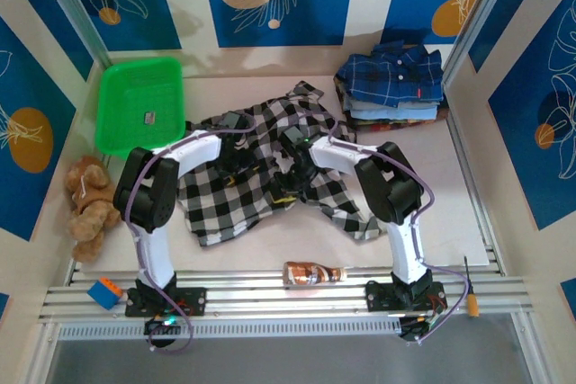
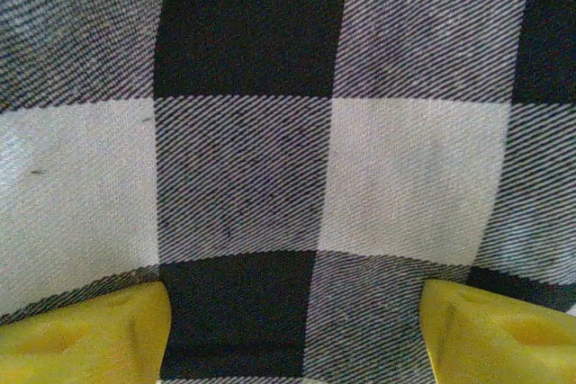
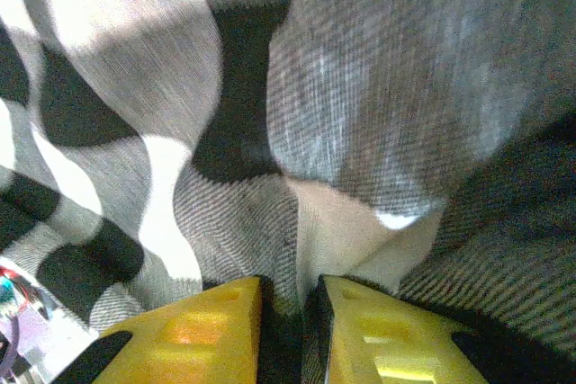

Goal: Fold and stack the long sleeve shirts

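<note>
The black-and-white checked shirt (image 1: 225,200) lies spread and rumpled across the middle of the table. Both arms reach in over its centre. My left gripper (image 1: 241,152) is pressed down on the cloth. In the left wrist view the left gripper (image 2: 295,330) stands open, its yellow fingers (image 2: 90,339) wide apart with flat checked shirt (image 2: 270,150) between them. My right gripper (image 3: 290,312) is shut on a raised fold of the checked shirt (image 3: 234,213); from above the right gripper (image 1: 286,168) sits just right of the left one. A stack of folded shirts (image 1: 393,87), navy plaid on top, sits at the back right.
A green basket (image 1: 135,87) stands at the back left, with a brown plush toy (image 1: 90,204) in front of it. A brown bottle (image 1: 313,272) lies at the near edge between the arm bases. A blue-and-orange block (image 1: 104,293) and a screwdriver (image 1: 469,299) rest on the front rail.
</note>
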Motion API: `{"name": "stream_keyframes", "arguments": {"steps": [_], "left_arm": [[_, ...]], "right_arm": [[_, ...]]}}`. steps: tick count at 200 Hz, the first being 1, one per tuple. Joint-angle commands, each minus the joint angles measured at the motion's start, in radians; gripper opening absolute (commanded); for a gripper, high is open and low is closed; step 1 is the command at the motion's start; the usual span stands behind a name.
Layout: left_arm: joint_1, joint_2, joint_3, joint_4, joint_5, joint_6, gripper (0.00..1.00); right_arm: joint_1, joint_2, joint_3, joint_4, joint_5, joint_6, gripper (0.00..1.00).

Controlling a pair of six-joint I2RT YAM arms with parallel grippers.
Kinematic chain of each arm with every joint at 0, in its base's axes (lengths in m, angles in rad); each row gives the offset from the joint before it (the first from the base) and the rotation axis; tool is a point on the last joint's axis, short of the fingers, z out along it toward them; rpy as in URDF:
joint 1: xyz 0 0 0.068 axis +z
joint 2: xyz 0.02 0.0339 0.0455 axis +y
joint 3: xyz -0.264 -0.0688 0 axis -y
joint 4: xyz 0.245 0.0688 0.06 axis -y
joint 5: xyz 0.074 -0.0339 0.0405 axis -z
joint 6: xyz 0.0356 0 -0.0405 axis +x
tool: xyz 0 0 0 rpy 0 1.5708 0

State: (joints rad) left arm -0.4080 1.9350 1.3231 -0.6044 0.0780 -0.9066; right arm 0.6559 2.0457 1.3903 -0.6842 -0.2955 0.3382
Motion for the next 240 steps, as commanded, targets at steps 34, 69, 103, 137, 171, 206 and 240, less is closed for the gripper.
{"name": "stream_keyframes", "arguments": {"steps": [34,69,103,137,171,206,240], "left_arm": [[0.027,0.045,-0.018,0.048,-0.016,0.038,0.74],[0.028,0.056,0.003,0.112,0.048,0.080,0.77],[0.009,-0.156,-0.079,0.090,0.061,0.035,0.86],[0.007,-0.433,-0.269,0.002,0.064,-0.044,0.90],[0.002,-0.585,-0.463,-0.034,0.076,-0.086,0.90],[-0.018,-0.657,-0.603,-0.043,0.067,-0.125,0.90],[-0.070,-0.679,-0.691,-0.054,0.052,-0.164,0.89]], "right_arm": [[0.017,-0.216,-0.264,-0.023,0.028,-0.088,0.24],[0.004,-0.240,-0.295,-0.023,0.047,-0.074,0.24],[-0.035,-0.342,-0.272,-0.020,0.039,-0.036,0.28],[-0.094,-0.401,-0.236,-0.048,0.044,0.013,0.37],[-0.173,-0.318,-0.155,-0.016,-0.015,0.079,0.37],[-0.160,-0.142,0.002,0.011,-0.050,0.111,0.33],[-0.165,-0.025,0.094,0.024,-0.035,0.162,0.31]]}}
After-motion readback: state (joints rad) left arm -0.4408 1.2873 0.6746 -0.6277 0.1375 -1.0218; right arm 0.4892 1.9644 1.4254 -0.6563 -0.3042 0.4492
